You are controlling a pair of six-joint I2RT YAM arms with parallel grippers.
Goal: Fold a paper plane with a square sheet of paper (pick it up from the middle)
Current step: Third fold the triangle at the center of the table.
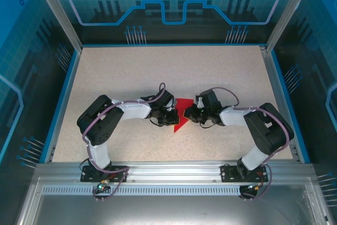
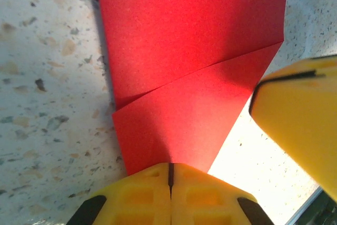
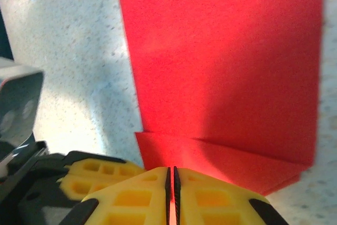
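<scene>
- the red sheet of paper (image 1: 180,113) lies at the middle of the table (image 1: 131,72), between my two arms, no longer a plain square: from above it reads as a jagged wedge with a point toward the near edge.
- in the left wrist view the sheet (image 2: 195,51) shows a slanted crease, with one layer folded over another; in the right wrist view (image 3: 226,67) a narrow folded strip runs along the edge nearest the fingers.
- the left gripper (image 1: 168,117) has its jaws together (image 2: 169,183), pinched on the narrow end of the paper where it runs into the seam.
- the right gripper (image 1: 190,113) is slightly open (image 3: 171,183), with a sliver of red showing in the slit, so i take it as not clamped on the opposite edge.
- one yellow finger (image 2: 300,125) of the right gripper sits just beside the paper in the left wrist view, so the two tools are working close together.
- my read: i'm mid-fold, early folds made, the dart shape not yet there.
- the next move calls for the left grip staying put while the right one moves along the sheet, without tearing the thin paper or bumping fingers, then pressing the crease flat.
</scene>
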